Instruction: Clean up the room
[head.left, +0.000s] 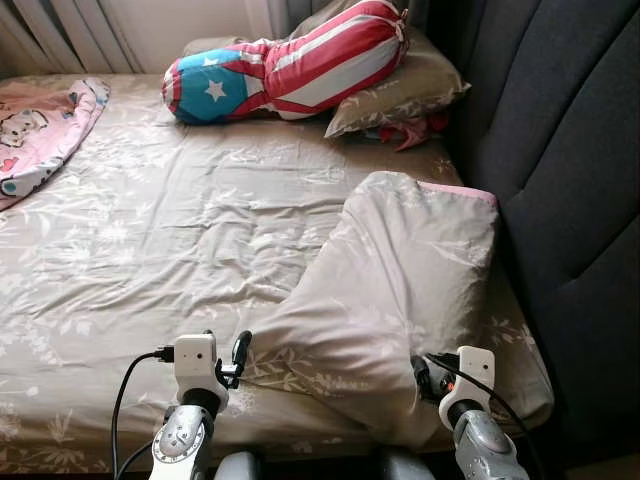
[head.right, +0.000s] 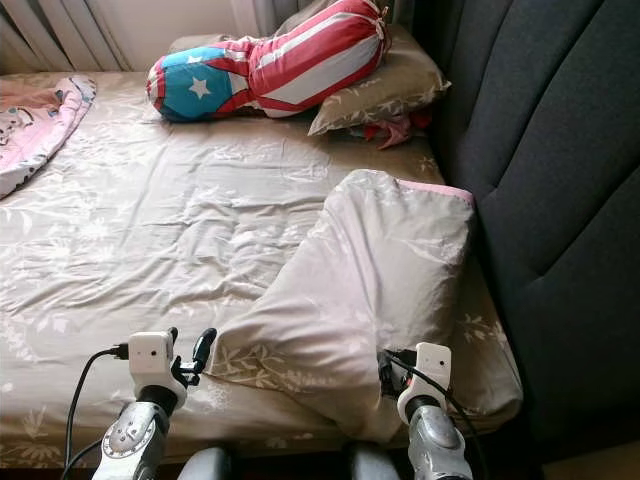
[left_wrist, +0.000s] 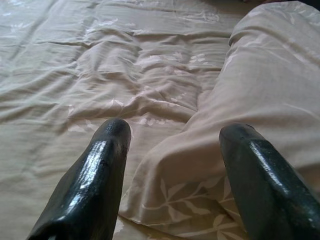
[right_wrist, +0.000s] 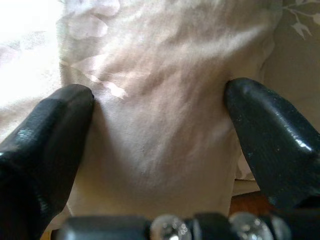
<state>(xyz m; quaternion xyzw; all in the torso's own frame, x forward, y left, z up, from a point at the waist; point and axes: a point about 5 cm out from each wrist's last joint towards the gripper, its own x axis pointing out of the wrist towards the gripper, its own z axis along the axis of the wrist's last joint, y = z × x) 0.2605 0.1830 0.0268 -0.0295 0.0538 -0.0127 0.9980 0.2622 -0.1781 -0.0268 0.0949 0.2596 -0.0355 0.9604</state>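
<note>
I see my right gripper (right_wrist: 160, 125) spread wide around the beige duvet's (head.left: 390, 290) near edge, my left gripper (left_wrist: 172, 170) open beside its corner

The bed (head.left: 150, 230), under a creased beige leaf-print sheet, carries a folded beige duvet (head.left: 390, 290) by the dark headboard (head.left: 560, 150), a beige pillow (head.left: 400, 90) with a star-and-stripe bolster (head.left: 290, 65) on it, and a pink blanket (head.left: 40, 130) at the far left.
</note>
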